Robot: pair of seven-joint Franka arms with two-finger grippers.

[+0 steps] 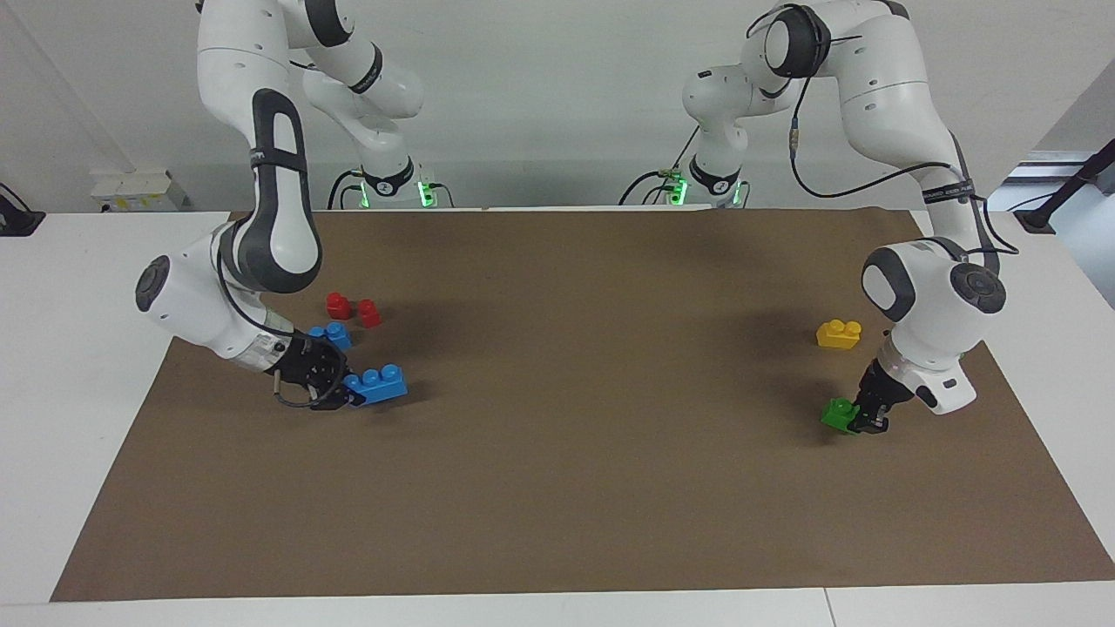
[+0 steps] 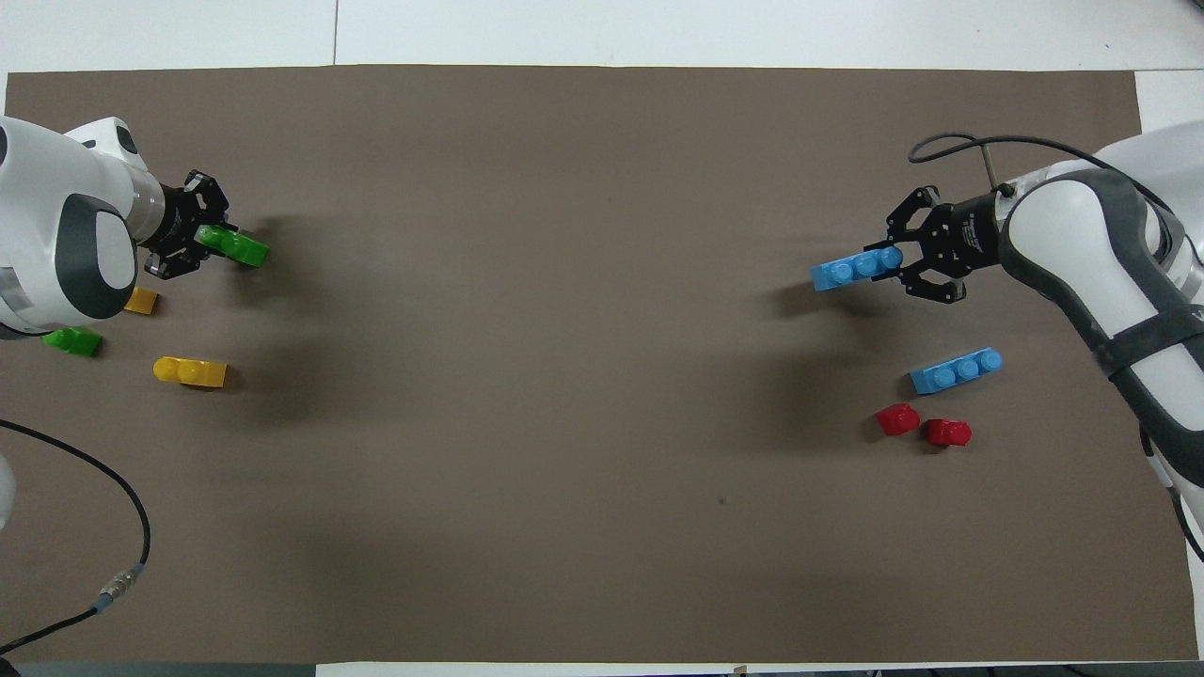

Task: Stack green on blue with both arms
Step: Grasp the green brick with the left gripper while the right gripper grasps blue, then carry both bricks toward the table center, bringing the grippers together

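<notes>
Step reads as green pick-up still under way, meeting not begun. Left gripper (image 1: 862, 416) closing on green (image 1: 839, 413), low over mat (image 1: 557, 488) at left arm's end. Right gripper (image 1: 335, 394) clamped on blue (image 1: 377, 384) at right arm's end. Next, likely: carry both to mid-mat, align studs, press green down.

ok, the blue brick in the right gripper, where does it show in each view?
Facing view: blue brick in the right gripper, low at the picture's left, its free end sticking out toward the table's middle.
Overhead view: same brick, at the picture's right, upper half.
Shared landmark: the two red pieces, nearer to the robots than a second blue brick.
</notes>
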